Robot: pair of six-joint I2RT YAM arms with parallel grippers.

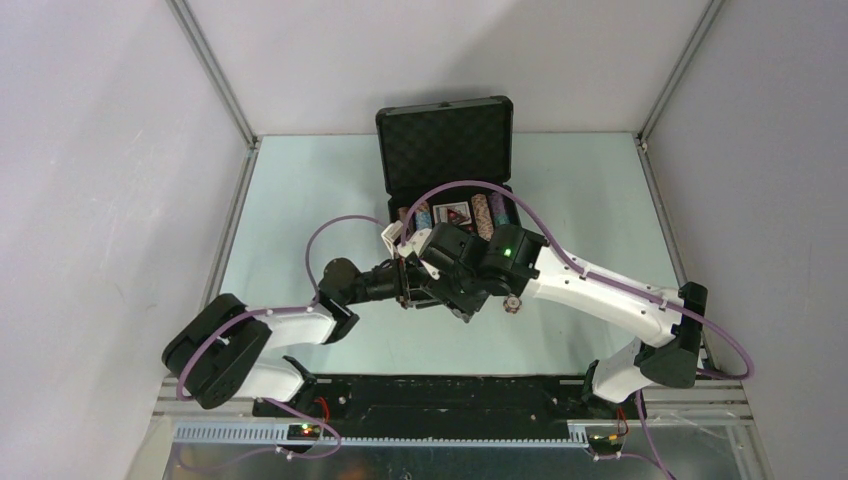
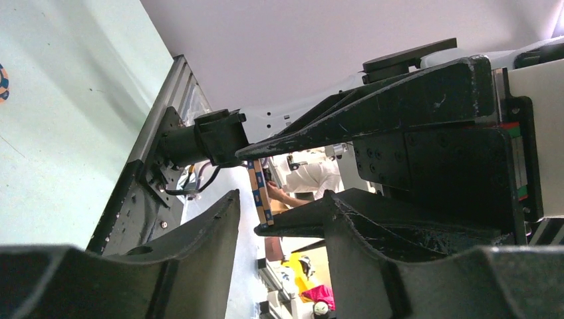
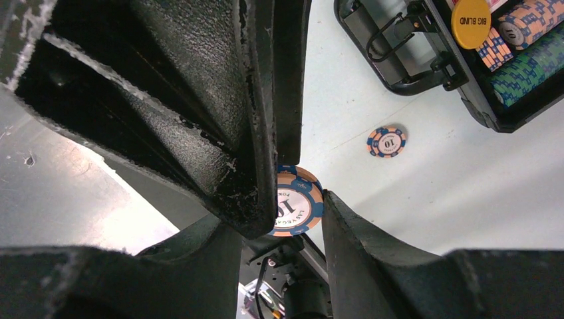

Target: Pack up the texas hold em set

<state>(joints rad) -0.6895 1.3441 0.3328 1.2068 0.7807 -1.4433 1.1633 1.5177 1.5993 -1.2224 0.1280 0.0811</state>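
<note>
One chip (image 3: 297,201) held edge-on by right end effector (image 3: 279,209), over open table (image 3: 432,199).

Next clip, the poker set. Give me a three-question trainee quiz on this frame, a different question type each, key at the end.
1. True or false: the case has its lid shut.
2. The loose chip lies: A) inside the case lid, B) on the table in front of the case, C) on the left arm's base.
3. Fill in: the gripped chip in the right claw bears the number ___.
Key: 1 false; 2 B; 3 10.
</note>
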